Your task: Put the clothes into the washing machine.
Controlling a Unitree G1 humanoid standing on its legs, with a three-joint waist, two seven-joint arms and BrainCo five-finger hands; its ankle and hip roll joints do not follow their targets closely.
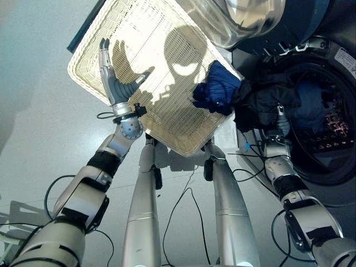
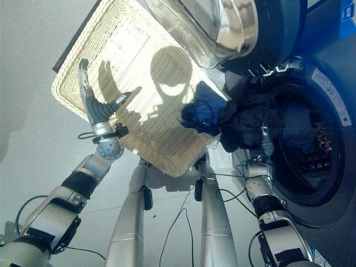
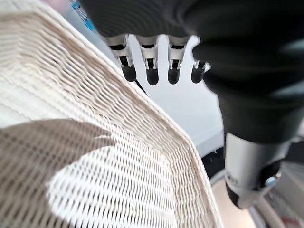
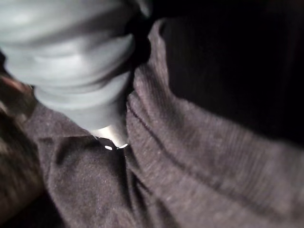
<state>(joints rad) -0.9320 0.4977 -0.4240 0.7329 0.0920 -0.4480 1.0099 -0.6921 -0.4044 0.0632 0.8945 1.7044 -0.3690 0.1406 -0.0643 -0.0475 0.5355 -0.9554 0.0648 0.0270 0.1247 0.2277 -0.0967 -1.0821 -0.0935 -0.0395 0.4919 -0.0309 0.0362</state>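
Note:
A cream woven basket [image 1: 167, 61] is tilted toward the washing machine's round opening [image 1: 328, 119]. My left hand [image 1: 114, 83] hovers flat and open above the basket's near-left side, its fingers [image 3: 152, 71] straight past the rim. A blue garment [image 1: 218, 88] hangs over the basket's right edge. Beside it a black garment [image 1: 266, 100] bunches at the drum's mouth. My right hand [image 1: 281, 125] is pushed up into that black cloth, with its ribbed cover [image 4: 80, 61] pressed against dark fabric [image 4: 190, 156]. More dark clothing lies inside the drum [image 2: 300, 130].
The washer's glass door [image 1: 239, 19] stands swung open above the basket's far right corner. A dark flat edge [image 1: 83, 30] shows behind the basket's far-left side. Pale grey floor [image 1: 39, 100] spreads to the left.

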